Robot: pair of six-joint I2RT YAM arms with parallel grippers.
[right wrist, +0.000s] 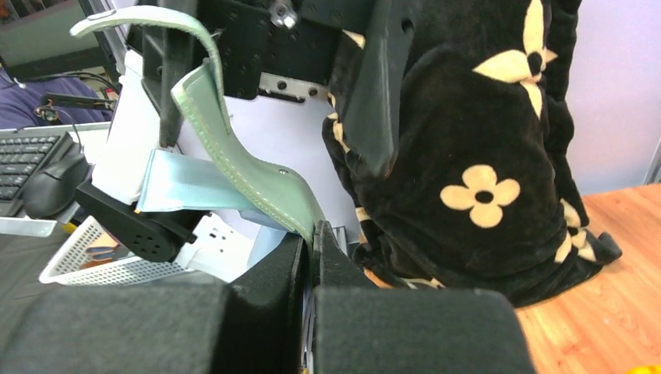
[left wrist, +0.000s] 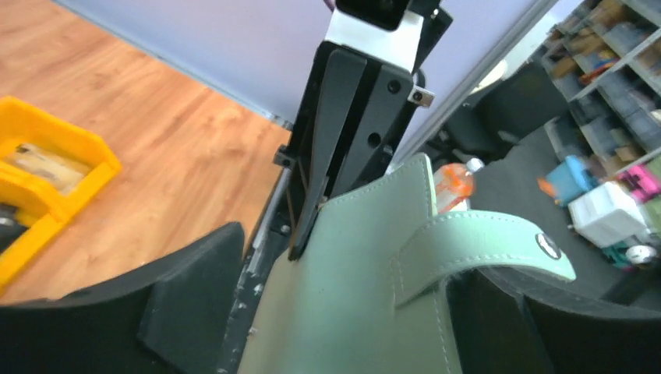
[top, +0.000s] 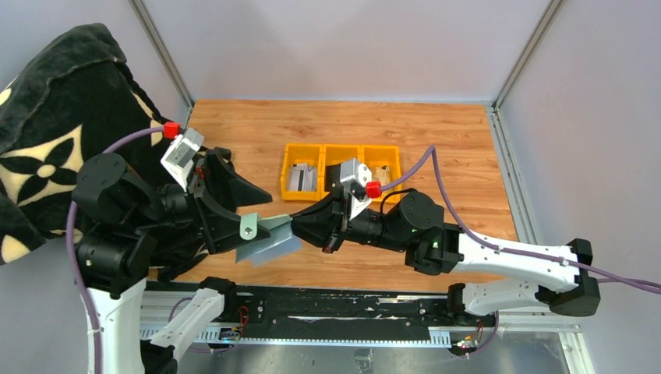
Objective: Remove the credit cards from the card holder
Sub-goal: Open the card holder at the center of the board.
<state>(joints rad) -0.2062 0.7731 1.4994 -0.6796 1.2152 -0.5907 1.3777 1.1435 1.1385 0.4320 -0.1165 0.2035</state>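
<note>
over the near tabletop edge: card holder (top: 273,245) aloft
right hand pinches its edge, left hand (top: 249,231) open; looks soft, limp

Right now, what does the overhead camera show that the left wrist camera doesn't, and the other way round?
Only overhead: the whole left arm and right arm, and a black flowered blanket at the left. Only the left wrist: cluttered shelves and a bottle out in the room. Both: the green wallet up in the air, the right gripper pinching its edge, the yellow tray and the wooden table.
</note>
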